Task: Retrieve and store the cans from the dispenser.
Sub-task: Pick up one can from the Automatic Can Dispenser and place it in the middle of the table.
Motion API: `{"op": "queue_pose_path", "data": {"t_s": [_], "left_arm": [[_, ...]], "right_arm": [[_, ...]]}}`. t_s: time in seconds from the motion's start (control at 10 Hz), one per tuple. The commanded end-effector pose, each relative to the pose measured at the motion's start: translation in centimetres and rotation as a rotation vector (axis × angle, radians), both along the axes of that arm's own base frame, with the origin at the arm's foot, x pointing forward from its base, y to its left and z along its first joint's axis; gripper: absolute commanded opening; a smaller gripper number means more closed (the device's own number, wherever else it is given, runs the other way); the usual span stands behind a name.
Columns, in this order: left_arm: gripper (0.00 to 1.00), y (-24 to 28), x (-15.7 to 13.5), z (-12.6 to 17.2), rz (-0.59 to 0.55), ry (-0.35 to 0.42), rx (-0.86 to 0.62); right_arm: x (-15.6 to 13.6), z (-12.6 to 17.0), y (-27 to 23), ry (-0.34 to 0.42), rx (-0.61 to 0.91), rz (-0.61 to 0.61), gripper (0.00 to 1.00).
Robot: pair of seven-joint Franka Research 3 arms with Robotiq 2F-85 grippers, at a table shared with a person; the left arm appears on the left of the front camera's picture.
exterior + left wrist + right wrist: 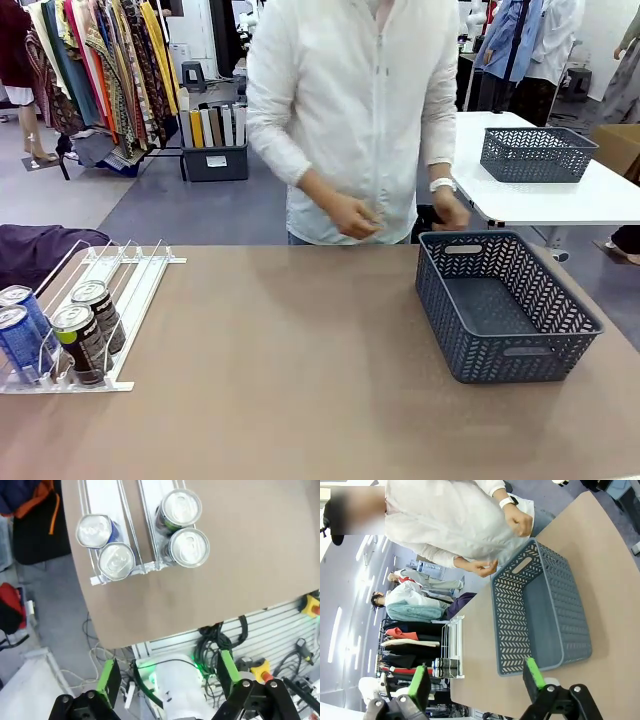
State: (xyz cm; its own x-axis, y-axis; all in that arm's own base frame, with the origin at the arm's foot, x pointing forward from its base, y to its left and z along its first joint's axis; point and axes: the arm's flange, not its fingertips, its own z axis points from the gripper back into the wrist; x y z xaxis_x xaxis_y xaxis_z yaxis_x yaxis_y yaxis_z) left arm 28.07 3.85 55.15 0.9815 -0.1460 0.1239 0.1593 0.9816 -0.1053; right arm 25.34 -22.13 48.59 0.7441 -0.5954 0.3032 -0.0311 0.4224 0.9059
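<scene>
The white and clear dispenser lies on the table's left side. Two blue cans stand in its outer lane and two black and green cans in the lane beside it, all at the low front stop. From above, the left wrist view shows their silver tops: the blue cans and the black cans. My left gripper is open, high over the table's near edge, apart from the cans. My right gripper is open too, nothing in it, above the table near the grey-blue basket. The dispenser lies farther off.
The lattice basket stands on the right of the brown table. A person in a white shirt stands at the far edge, one hand at the waist, the other hand just behind the basket. A second basket is on a far white table.
</scene>
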Motion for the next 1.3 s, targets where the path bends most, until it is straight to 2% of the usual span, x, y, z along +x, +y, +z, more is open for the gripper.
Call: {"op": "queue_pose_path", "data": {"t_s": [0.0,0.1,0.3,0.4,0.6,0.8,1.0,1.2], "left_arm": [[1.00,-0.1,0.4,-0.2,0.017,-0.006,0.004],[1.00,0.0,1.6,-1.2,0.089,-0.046,0.030],[1.00,0.7,3.2,-3.6,0.242,-0.069,0.023],[1.00,1.0,3.8,-5.0,0.299,-0.045,0.022],[1.00,2.0,5.1,-7.9,0.336,0.005,-0.022],[1.00,2.9,6.6,-9.4,0.445,0.002,-0.048],[1.00,3.1,7.9,-11.0,0.482,0.031,-0.014],[1.00,3.0,8.9,-12.2,0.454,0.061,-0.008]], "right_arm": [[0.3,0.2,-0.1,-0.032,0.009,-0.001,1.00],[0.3,0.2,-0.1,-0.032,0.009,-0.001,1.00],[0.3,0.2,-0.1,-0.032,0.009,-0.001,1.00],[0.3,0.2,-0.1,-0.032,0.009,-0.001,1.00],[0.3,0.2,-0.1,-0.032,0.009,-0.001,1.00],[0.3,0.2,-0.1,-0.032,0.009,-0.001,1.00],[0.3,0.2,-0.1,-0.032,0.009,-0.001,1.00],[0.3,0.2,-0.1,-0.032,0.009,-0.001,1.00]]}}
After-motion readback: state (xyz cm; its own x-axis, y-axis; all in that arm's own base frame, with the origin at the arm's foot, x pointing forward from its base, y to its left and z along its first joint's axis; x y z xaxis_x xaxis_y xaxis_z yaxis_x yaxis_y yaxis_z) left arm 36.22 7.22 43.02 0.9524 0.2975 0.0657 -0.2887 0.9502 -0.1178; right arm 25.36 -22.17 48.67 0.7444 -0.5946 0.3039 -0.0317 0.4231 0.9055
